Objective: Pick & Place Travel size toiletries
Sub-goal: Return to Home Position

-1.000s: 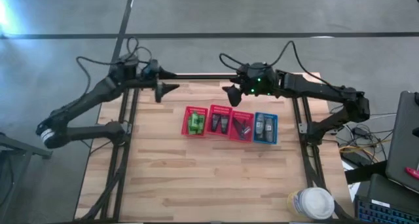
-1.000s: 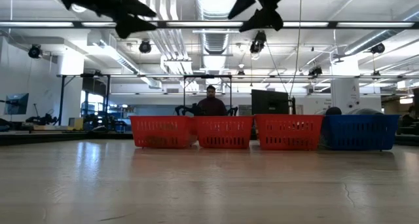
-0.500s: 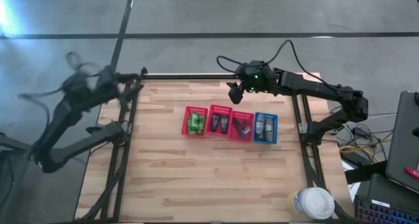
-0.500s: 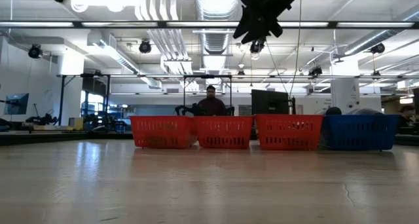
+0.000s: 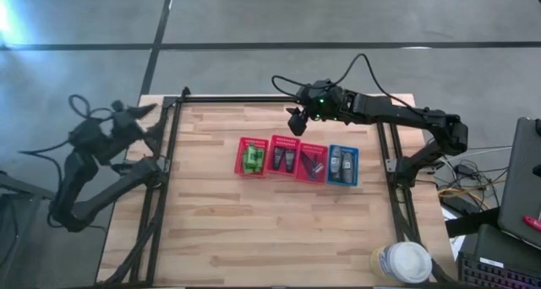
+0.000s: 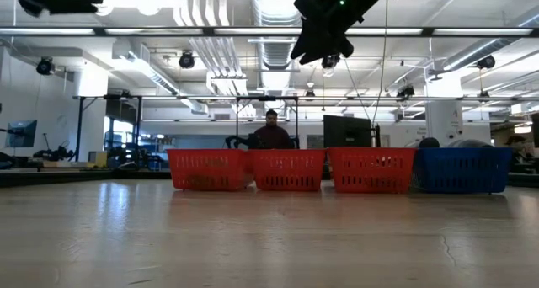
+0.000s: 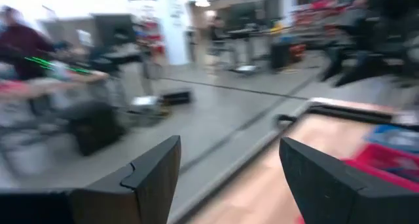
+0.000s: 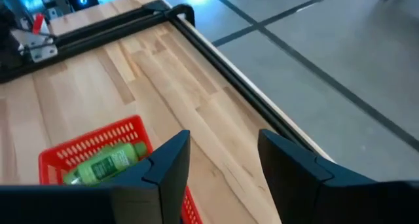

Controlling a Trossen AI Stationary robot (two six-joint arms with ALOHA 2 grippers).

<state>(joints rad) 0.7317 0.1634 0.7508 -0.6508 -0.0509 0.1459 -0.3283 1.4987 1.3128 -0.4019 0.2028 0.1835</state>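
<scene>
The right arm stretches level over the table's far side, the right gripper (image 5: 296,122) held high beyond the basket row, fingers spread and empty. The left arm sits folded off the table's left edge, left gripper (image 7: 229,149) likewise spread, holding nothing. Green bottles (image 5: 251,158) lie in the leftmost red basket (image 5: 240,154), and grey tubes (image 5: 341,164) lie in the blue basket (image 5: 356,166).

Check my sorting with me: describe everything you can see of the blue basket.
The blue basket is a small rectangular bin of plastic-looking mesh, open at the top. It stands upright on the wooden table at one end of a row of four, close beside a red basket; whether they touch is unclear. Dark grey tubes lie inside it side by side, their exact number hard to tell.
</scene>
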